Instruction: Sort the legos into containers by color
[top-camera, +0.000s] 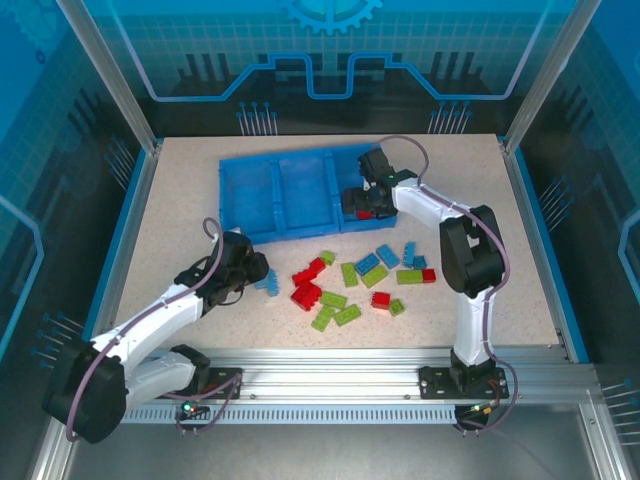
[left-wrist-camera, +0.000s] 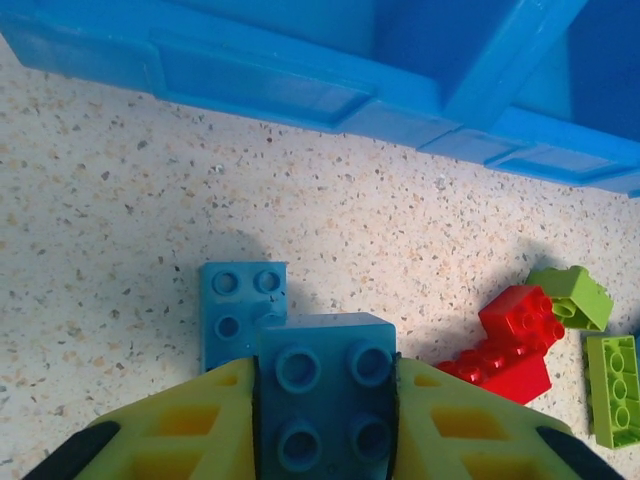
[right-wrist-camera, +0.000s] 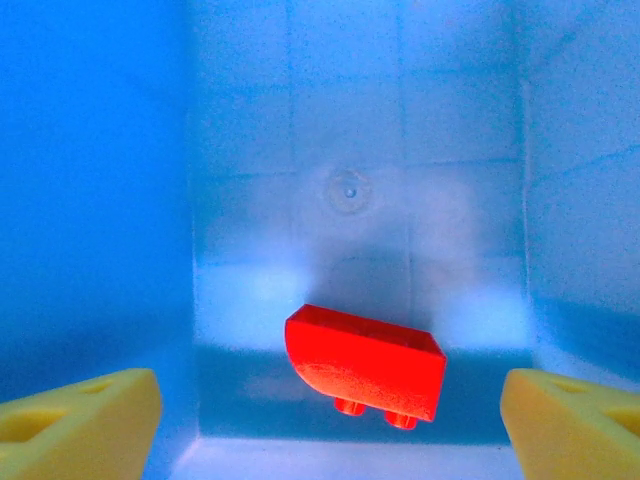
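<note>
While the right gripper (top-camera: 365, 208) hangs with fingers spread over a red brick (right-wrist-camera: 365, 362) in the blue tray (top-camera: 232, 200)'s right compartment, the left gripper (top-camera: 245, 268) pinches a light-blue brick (left-wrist-camera: 322, 385). Most legos (top-camera: 370, 266) lie unsorted near the worktop (top-camera: 180, 200)'s front edge, so sorting looks barely begun.

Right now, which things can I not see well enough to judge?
- Top view: the right pincer hides much of the right compartment of the tray.
- Left wrist view: the bottom edge cuts off the blue brick in the left pincer; lifted or resting, unclear.
- Right wrist view: the red brick between the open fingers, falling or lying, cannot tell.
</note>
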